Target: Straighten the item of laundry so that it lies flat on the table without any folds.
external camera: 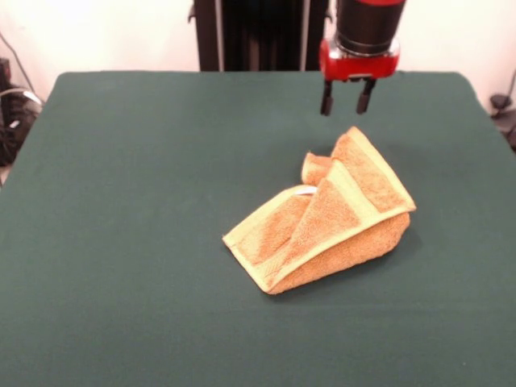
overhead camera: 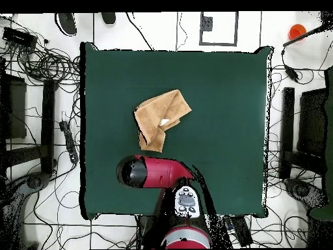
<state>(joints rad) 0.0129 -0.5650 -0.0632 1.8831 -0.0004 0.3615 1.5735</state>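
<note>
The orange-tan towel (external camera: 330, 222) is lying crumpled a little off the middle of the green table (external camera: 121, 201), folded over itself in several layers with its paler yellow border bands crossing the top and a corner sticking up at the back, a bit of white tag peeking out between the folds. The red and black gripper (external camera: 347, 97) is hanging in the air just behind and above it, touching nothing, its two dark fingers (external camera: 326, 98) standing parted and empty.
</note>
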